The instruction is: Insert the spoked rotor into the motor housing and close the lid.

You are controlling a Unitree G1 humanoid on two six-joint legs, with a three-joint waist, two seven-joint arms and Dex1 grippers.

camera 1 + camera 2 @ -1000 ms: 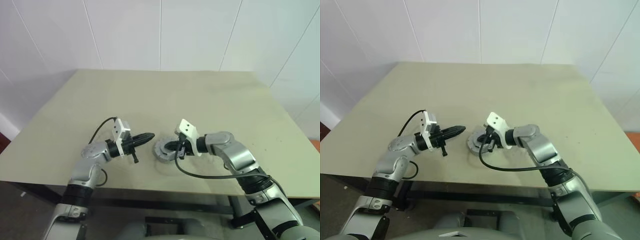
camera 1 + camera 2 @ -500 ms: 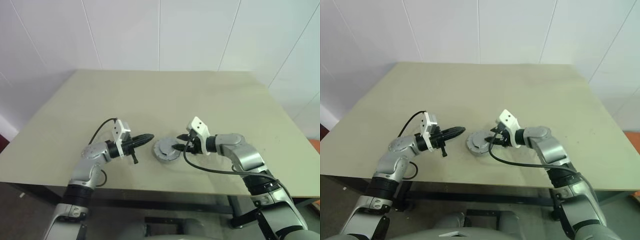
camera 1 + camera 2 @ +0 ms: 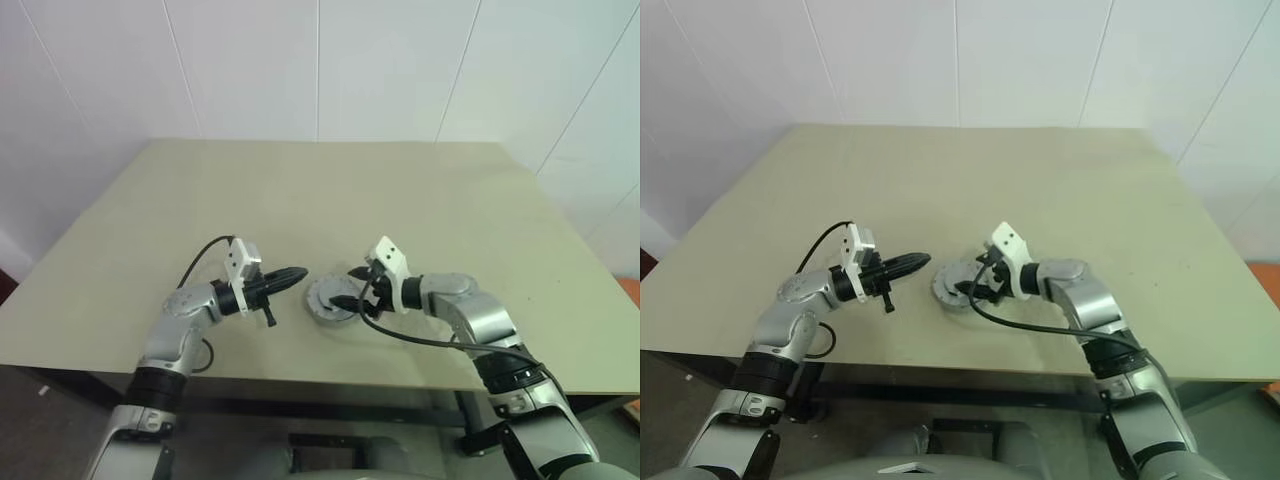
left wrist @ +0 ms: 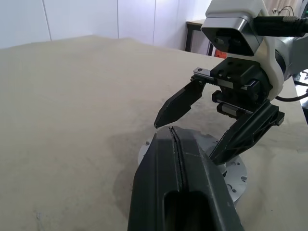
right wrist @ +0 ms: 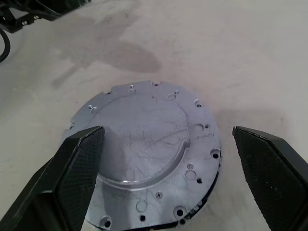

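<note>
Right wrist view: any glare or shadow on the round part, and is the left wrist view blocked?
Right wrist view: the grey lid is evenly lit with no hard glare, and soft dark smudges lie on the table beyond it. Left wrist view: the shut left claw hides much of the lid.

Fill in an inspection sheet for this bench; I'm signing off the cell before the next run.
Surface: beige table, faint dark smudges near the disc.
Job's things: grey disc lying flat near the front edge; anything beneath it hidden.
Clutter: nothing seen.
Grippers: left gripper jaws shut, pointing at the disc; right gripper jaws open, one finger over the disc, the other just past its edge.
Cables: black cable looping at each wrist.
Surroundings: white panelled wall.
</note>
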